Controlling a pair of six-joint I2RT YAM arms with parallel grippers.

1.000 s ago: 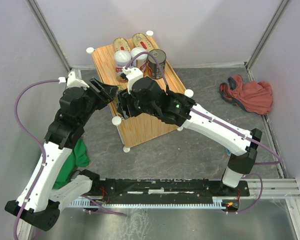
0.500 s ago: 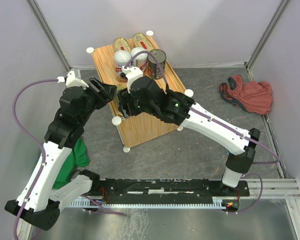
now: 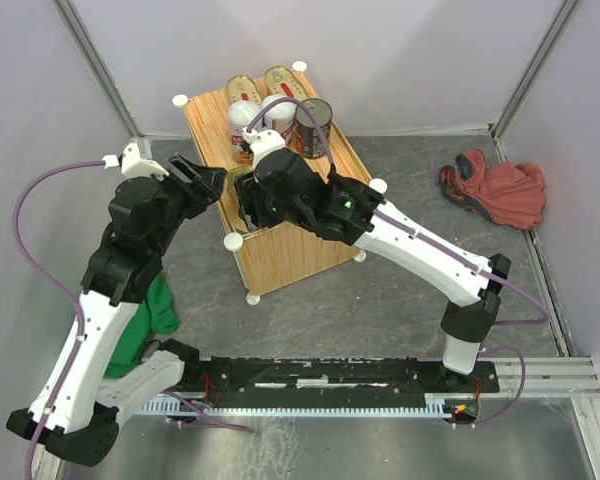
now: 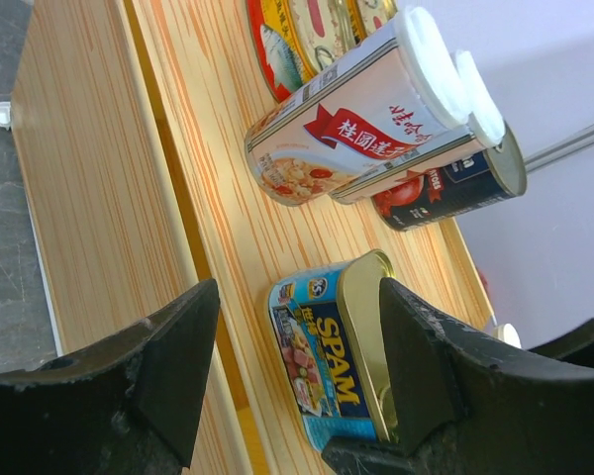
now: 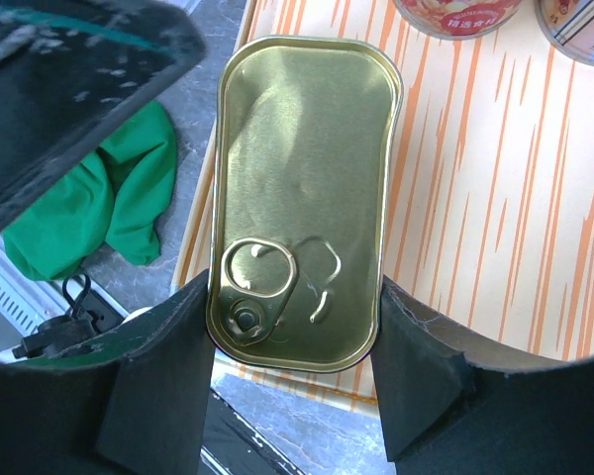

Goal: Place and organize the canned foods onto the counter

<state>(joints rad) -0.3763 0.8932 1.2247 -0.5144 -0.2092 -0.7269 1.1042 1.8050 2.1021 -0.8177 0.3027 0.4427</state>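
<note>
A rectangular gold tin (image 5: 307, 168) with blue sides (image 4: 327, 356) lies at the left edge of the wood-grain counter (image 3: 280, 250). My right gripper (image 5: 295, 297) is shut on its pull-tab end, a pad against each long side. My left gripper (image 4: 302, 297) stands open just left of the counter, its fingers wide of the tin. At the counter's far end stand two oval tins (image 3: 245, 87), two white-lidded tins (image 3: 243, 113) and a dark round tin (image 3: 315, 125). In the top view the right arm hides the gold tin.
A green cloth (image 3: 160, 305) lies on the grey floor left of the counter, under the left arm. A red cloth (image 3: 495, 190) is bunched at the far right. White knobs mark the counter's corners. Walls close in the back and sides.
My left gripper has opened and drawn back a little to the left, away from the gold tin. The right gripper keeps its hold and has shifted slightly toward the far end.
</note>
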